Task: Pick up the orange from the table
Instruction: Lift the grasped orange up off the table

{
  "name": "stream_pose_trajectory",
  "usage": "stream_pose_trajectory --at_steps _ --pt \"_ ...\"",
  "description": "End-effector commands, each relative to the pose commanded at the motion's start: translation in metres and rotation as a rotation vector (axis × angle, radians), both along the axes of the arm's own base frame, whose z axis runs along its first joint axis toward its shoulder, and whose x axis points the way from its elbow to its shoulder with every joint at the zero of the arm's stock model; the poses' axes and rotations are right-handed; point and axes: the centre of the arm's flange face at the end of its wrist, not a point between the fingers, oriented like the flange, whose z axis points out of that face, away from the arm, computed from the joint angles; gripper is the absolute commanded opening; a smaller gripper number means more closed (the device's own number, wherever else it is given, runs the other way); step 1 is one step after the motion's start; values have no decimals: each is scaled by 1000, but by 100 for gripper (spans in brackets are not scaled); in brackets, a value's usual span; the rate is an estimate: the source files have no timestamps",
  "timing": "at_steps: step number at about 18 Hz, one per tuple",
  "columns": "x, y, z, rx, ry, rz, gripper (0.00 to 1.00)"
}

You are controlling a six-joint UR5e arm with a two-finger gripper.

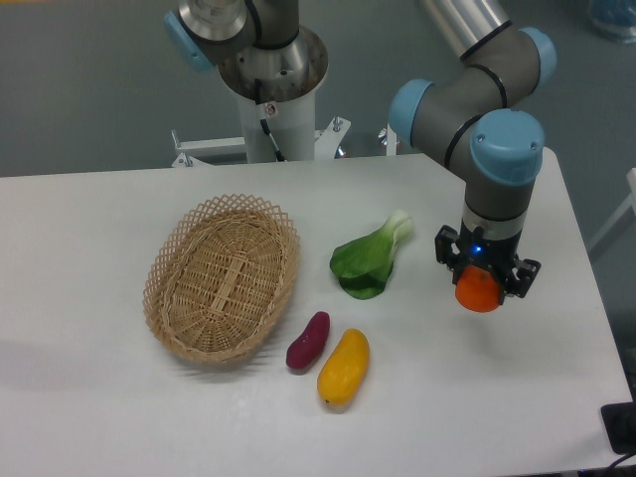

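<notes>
Jaws (482, 288) clamp the round orange (480, 292), no long axis showing, above the table (99, 397).

Single fixed view only, so nothing shared with a second one. Set high in front of the white table (119, 417), opposite the arm's pedestal (270, 94), looking steeply down and toward the far edge. Far enough back to take in nearly the whole tabletop (near edge and right-hand corner cut off), the wicker basket (223, 277) left of centre and grey floor beyond. Upper arm links cropped by the top border.
</notes>
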Motion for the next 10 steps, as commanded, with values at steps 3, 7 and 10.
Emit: stream_pose_trajectory --at_steps 3,7,10 --pt "0 0 -2 -7 0 0 73" --pt "0 -1 -1 -17 5 2 73" --pt "2 -2 -4 -32 6 5 73"
